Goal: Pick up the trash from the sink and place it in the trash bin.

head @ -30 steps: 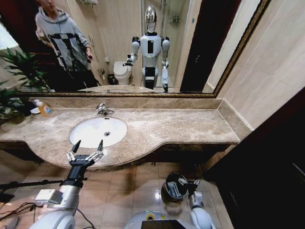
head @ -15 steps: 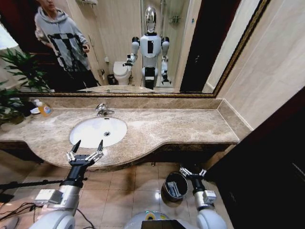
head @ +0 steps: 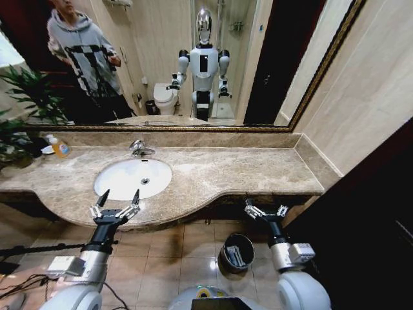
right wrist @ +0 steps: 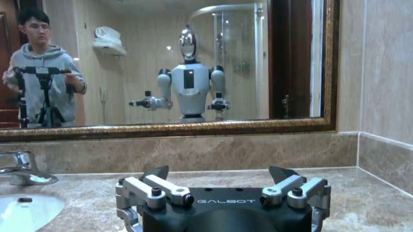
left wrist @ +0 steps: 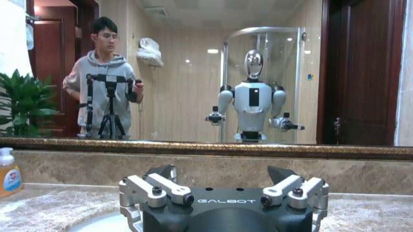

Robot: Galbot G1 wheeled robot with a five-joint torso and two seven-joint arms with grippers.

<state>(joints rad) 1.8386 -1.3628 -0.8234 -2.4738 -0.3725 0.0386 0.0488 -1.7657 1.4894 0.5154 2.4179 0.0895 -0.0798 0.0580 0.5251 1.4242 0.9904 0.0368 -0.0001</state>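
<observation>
The right gripper (head: 265,210) is raised in front of the counter's right half, its two fingers spread wide with nothing between them, fingertips pointing up and toward the mirror; its forearm rises almost straight from the robot's right shoulder at the bottom of the head view. In the right wrist view the same gripper (right wrist: 219,175) faces the counter edge with both dark fingertips well apart. Just beside and below it, on the tiled floor under the counter, stands one trash bin (head: 236,252), round and dark with a shiny rim, and pale trash (head: 235,257) lies inside; how many pieces there are cannot be told. The left gripper (head: 118,199) hovers at the front rim of the counter, before the sink (head: 122,181), also spread wide and empty, with its arm stretched forward and up from the lower left; the left wrist view shows it (left wrist: 223,174) level with the counter, pointing at the mirror. The one sink is a white oval basin whose bowl looks bare apart from the drain (head: 145,181). One chrome faucet (head: 138,148) stands behind the basin. One orange-yellow soap bottle (head: 60,148) stands at the far left of the counter (head: 245,171), near green plant leaves (head: 29,97). The mirror (head: 168,64) reflects the robot with both arms bent forward.
</observation>
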